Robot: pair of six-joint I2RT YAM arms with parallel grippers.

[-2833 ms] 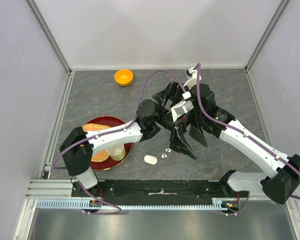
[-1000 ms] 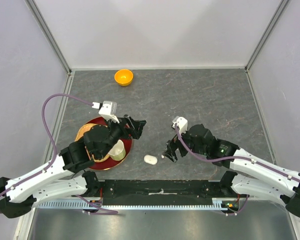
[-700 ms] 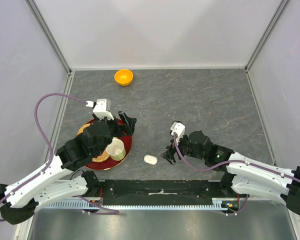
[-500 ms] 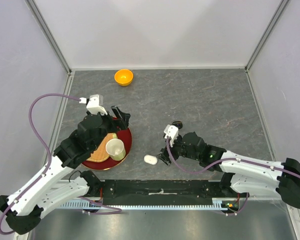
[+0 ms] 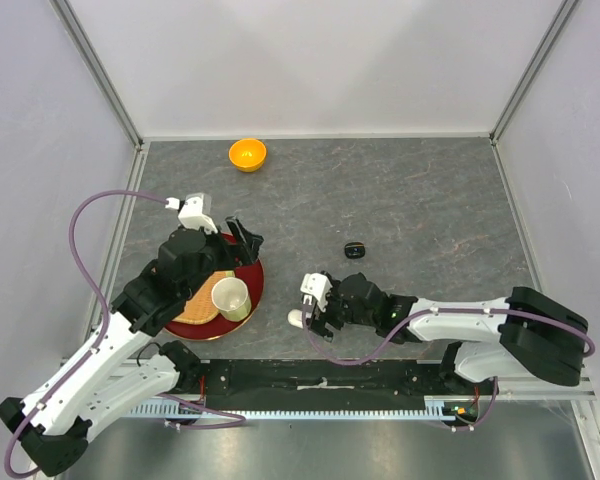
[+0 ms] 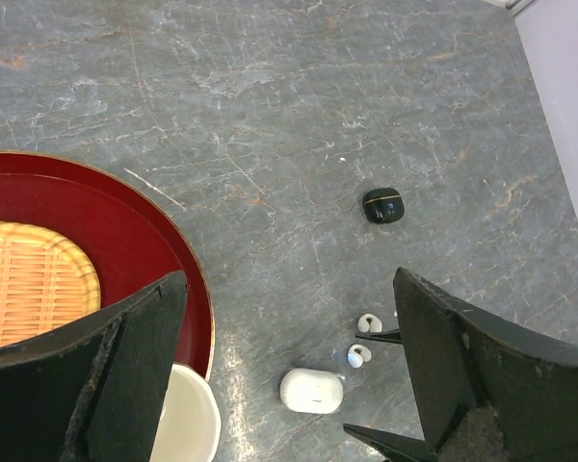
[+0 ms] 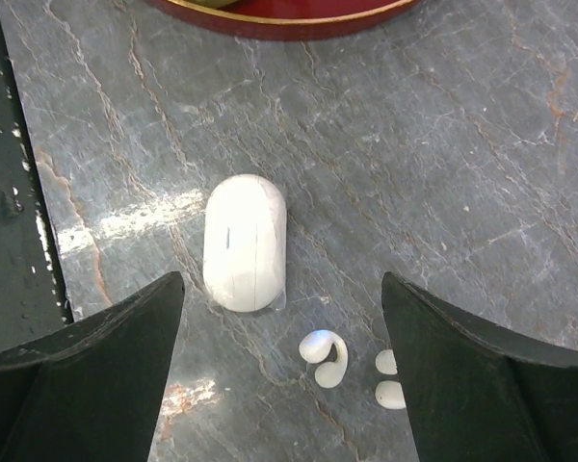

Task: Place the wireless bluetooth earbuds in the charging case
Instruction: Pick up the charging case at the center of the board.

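Note:
A closed white charging case (image 7: pixel 245 241) lies on the grey table, also seen in the top view (image 5: pixel 296 318) and left wrist view (image 6: pixel 311 391). One white clip-shaped earbud (image 7: pixel 325 358) lies just beside it; a second white earbud (image 7: pixel 388 377) is partly hidden behind my right finger. Both show in the left wrist view (image 6: pixel 358 355) (image 6: pixel 369 322). A closed black case (image 5: pixel 355 250) (image 6: pixel 382 205) lies farther back. No black buds show. My right gripper (image 7: pixel 281 289) (image 5: pixel 315 315) is open, low over the white case and buds. My left gripper (image 6: pixel 289 289) (image 5: pixel 242 238) is open and empty, high over the tray's edge.
A red round tray (image 5: pixel 252 272) (image 6: pixel 125 221) at the left holds a woven basket (image 6: pixel 29 289) and a cream cup (image 5: pixel 230 297). An orange bowl (image 5: pixel 247 154) stands at the back. The black front rail (image 7: pixel 10 241) lies close to the white case.
My right arm has moved down and toward the front rail, to the white case and buds, uncovering the black case. My left arm has drawn back over the red tray.

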